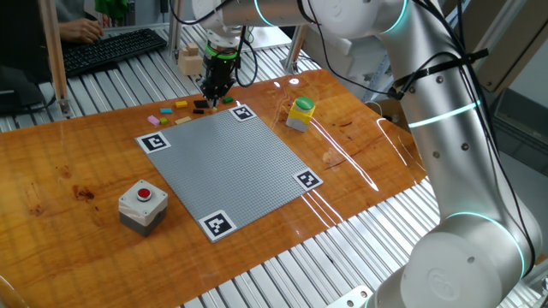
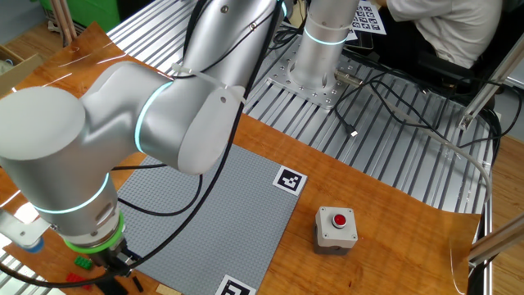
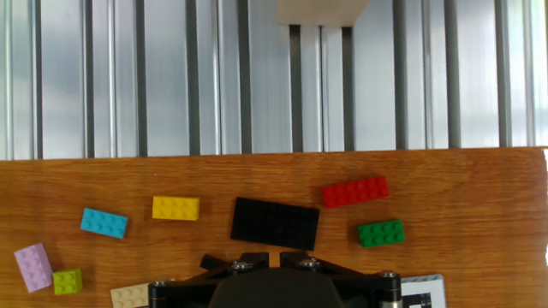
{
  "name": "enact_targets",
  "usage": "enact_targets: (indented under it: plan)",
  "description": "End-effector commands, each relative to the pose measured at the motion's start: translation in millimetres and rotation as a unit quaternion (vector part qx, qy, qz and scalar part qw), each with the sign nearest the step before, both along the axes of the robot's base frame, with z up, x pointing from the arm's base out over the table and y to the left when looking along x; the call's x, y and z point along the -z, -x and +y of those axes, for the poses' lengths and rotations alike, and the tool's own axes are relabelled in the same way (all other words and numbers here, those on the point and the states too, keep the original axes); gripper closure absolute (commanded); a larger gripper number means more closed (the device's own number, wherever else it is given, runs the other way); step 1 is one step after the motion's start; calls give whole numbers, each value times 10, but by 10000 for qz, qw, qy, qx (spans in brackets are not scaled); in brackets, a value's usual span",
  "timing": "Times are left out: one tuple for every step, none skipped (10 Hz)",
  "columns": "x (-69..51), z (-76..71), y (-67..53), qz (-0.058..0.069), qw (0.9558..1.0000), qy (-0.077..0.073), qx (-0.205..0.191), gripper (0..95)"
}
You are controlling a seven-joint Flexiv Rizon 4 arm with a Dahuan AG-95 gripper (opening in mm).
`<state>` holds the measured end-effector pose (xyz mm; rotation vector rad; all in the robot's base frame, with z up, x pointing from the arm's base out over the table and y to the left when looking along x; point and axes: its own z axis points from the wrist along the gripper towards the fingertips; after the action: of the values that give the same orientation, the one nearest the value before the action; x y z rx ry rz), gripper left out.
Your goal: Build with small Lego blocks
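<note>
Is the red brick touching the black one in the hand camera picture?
No, the red brick lies apart from the black brick, with bare wood between them.

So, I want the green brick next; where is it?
In the hand view, the green brick lies on the wood at lower right, just below the red brick and right of the black plate.

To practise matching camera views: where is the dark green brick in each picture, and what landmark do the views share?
One fixed view: green brick on the far side of the table, just right of the gripper.
The other fixed view: bottom left, beside the wrist.
Hand view: lower right, below the red brick.
Shared landmark: the gripper next to it.
</note>
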<state>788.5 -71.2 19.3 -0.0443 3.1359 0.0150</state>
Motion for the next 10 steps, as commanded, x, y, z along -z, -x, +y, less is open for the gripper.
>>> enact_targets:
  plan:
    - [-21,5,80,-37,10000,16,6,950]
    - [-25,7,99,-40,10000,21,5,950]
    - [-30,13,154,-38,10000,19,-2,950]
    - [-24,15,190,-45,10000,35,-31,950]
    - [-21,8,211,-40,10000,39,-56,950]
    - [-16,3,224,-39,10000,36,-70,950]
    - [-9,-5,239,-39,10000,41,-82,950]
    - [-7,-7,243,-37,9999,48,-87,950]
    - [-7,-7,243,-38,9999,75,-100,950]
    - [-6,-7,244,-40,9999,71,-95,950]
